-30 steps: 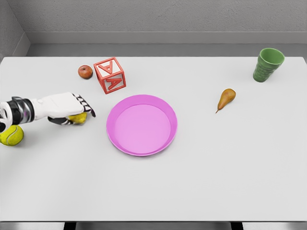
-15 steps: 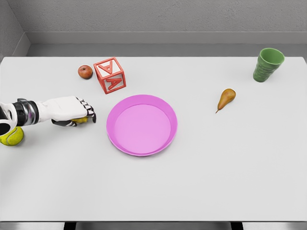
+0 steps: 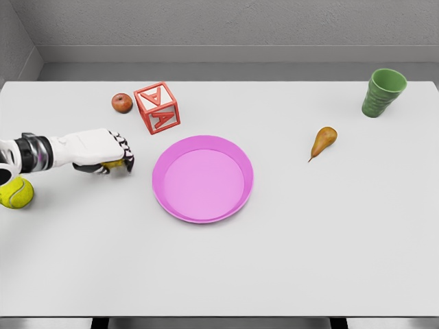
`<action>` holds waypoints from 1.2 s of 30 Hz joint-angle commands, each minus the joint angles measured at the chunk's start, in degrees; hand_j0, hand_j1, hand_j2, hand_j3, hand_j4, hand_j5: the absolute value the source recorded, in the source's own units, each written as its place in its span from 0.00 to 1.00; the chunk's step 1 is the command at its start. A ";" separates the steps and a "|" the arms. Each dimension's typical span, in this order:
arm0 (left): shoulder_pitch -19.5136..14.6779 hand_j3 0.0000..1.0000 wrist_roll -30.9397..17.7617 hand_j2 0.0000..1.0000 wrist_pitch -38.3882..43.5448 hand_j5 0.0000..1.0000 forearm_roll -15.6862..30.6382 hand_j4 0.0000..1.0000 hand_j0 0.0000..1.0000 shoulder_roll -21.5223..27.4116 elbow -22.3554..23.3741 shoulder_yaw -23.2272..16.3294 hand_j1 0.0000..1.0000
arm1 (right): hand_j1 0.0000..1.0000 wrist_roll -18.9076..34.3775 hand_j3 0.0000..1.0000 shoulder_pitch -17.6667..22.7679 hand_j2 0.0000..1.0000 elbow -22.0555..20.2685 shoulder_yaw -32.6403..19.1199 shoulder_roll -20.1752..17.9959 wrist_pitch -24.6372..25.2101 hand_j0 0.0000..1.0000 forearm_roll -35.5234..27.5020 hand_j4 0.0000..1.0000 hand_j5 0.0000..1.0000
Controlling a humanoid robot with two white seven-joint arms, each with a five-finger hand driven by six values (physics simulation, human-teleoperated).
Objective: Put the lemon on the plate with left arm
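left hand (image 3: 103,152) risen slightly | clamped over lemon (image 3: 114,164) | left of plate (image 3: 203,178)

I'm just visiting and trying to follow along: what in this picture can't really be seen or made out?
- Lemon: head view, mostly covered by the left hand; only a yellow sliver shows, so whether it is off the table is unclear.
- Left arm: cut off by the picture's left edge.
- Tennis ball: partly hidden behind the arm.
- Right arm: not in view at all.
- Block: far faces hidden by its own body.
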 commanded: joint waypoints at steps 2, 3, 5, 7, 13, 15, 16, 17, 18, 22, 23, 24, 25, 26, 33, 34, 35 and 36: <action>-0.09 0.50 0.05 0.50 0.16 0.50 1.46 0.50 0.50 0.14 -0.66 0.15 0.50 | 1.00 0.00 1.00 0.00 1.00 0.00 0.06 0.00 0.00 1.00 -0.01 1.00 1.00; -0.26 0.50 0.05 0.50 0.16 0.50 1.73 0.50 0.50 0.14 -0.75 0.15 0.50 | 1.00 0.00 1.00 0.00 1.00 0.00 -0.03 0.00 0.00 1.00 -0.01 1.00 1.00; -0.79 0.50 0.05 0.50 0.16 0.50 1.82 0.50 0.50 0.05 -1.01 -0.29 0.50 | 1.00 0.00 1.00 0.00 1.00 0.00 -0.03 0.00 0.00 1.00 -0.01 1.00 1.00; -0.79 0.50 0.05 0.50 0.16 0.50 1.82 0.50 0.50 -0.12 -1.19 -0.47 0.50 | 1.00 0.00 1.00 0.00 1.00 0.00 -0.03 0.00 0.00 1.00 -0.01 1.00 1.00; -0.70 0.50 0.05 0.50 0.16 0.50 1.82 0.50 0.50 -1.70 -3.21 -0.56 0.50 | 1.00 0.00 1.00 0.00 1.00 0.00 -0.03 0.00 0.00 1.00 -0.01 1.00 1.00; -0.70 0.50 0.05 0.50 0.16 0.50 1.82 0.50 0.50 -1.79 -4.00 -0.56 0.50 | 1.00 0.00 1.00 0.00 1.00 0.00 0.06 0.00 0.00 1.00 -0.01 1.00 1.00; -0.70 0.50 0.05 0.50 0.16 0.50 1.82 0.50 0.50 -1.79 -4.26 -0.56 0.50 | 1.00 0.00 1.00 0.00 1.00 0.00 -0.03 0.00 -0.09 1.00 -0.01 1.00 1.00; -0.79 0.50 0.05 0.50 0.16 0.50 1.82 0.50 0.50 -1.79 -4.26 -0.56 0.50 | 1.00 0.00 1.00 0.00 1.00 0.00 -0.03 0.00 0.00 1.00 -0.01 1.00 1.00; -0.79 0.50 0.05 0.50 0.16 0.50 1.82 0.50 0.50 -1.79 -4.35 -0.56 0.50 | 1.00 0.00 1.00 0.00 1.00 0.00 0.06 0.00 0.00 1.00 -0.01 1.00 1.00; -1.23 0.50 0.05 0.50 0.16 0.50 1.82 0.50 0.50 -1.70 -5.32 -0.47 0.50 | 1.00 0.00 1.00 0.00 1.00 0.00 -0.03 0.00 0.00 1.00 -0.01 1.00 1.00; -1.32 0.50 0.05 0.50 0.16 0.50 1.82 0.50 0.50 -1.70 -5.32 -0.38 0.50 | 1.00 0.00 1.00 0.00 1.00 0.00 -0.03 0.00 0.00 1.00 -0.01 1.00 1.00; -1.32 0.51 0.05 0.51 0.16 0.51 1.90 0.51 0.51 -1.70 -5.32 -0.29 0.51 | 1.00 0.00 1.00 0.00 1.00 0.00 -0.03 0.00 0.00 1.00 -0.01 1.00 1.00; -1.58 0.51 0.05 0.51 0.16 0.51 1.90 0.51 0.51 -1.70 -5.32 -0.21 0.51 | 1.00 0.00 1.00 0.00 1.00 0.00 -0.03 0.00 0.00 1.00 -0.01 1.00 1.00; -1.67 0.51 0.05 0.51 0.16 0.51 1.99 0.51 0.51 -1.70 -5.32 -0.21 0.51 | 1.00 0.00 1.00 0.00 1.00 0.00 -0.03 0.00 0.00 1.00 -0.01 1.00 1.00; -1.76 0.51 0.05 0.51 0.16 0.51 2.17 0.51 0.51 -2.58 -7.60 -0.38 0.51 | 1.00 0.00 1.00 0.00 1.00 0.00 -0.03 0.00 0.00 1.00 -0.01 1.00 1.00; -1.76 0.51 0.05 0.51 0.16 0.51 2.87 0.51 0.51 -2.58 -7.69 -0.38 0.51 | 1.00 0.00 1.00 0.00 1.00 0.00 0.06 0.00 0.00 1.00 -0.01 1.00 1.00; -1.67 0.51 0.05 0.51 0.16 0.51 3.05 0.51 0.51 -2.58 -8.13 -0.47 0.51 | 1.00 0.00 1.00 0.00 1.00 0.00 -0.03 0.00 0.00 1.00 -0.01 1.00 1.00; -1.67 0.51 0.05 0.51 0.16 0.51 3.05 0.51 0.51 -2.76 -8.83 -0.47 0.51 | 1.00 0.00 1.00 0.00 1.00 0.00 -0.03 0.00 0.00 1.00 -0.01 1.00 1.00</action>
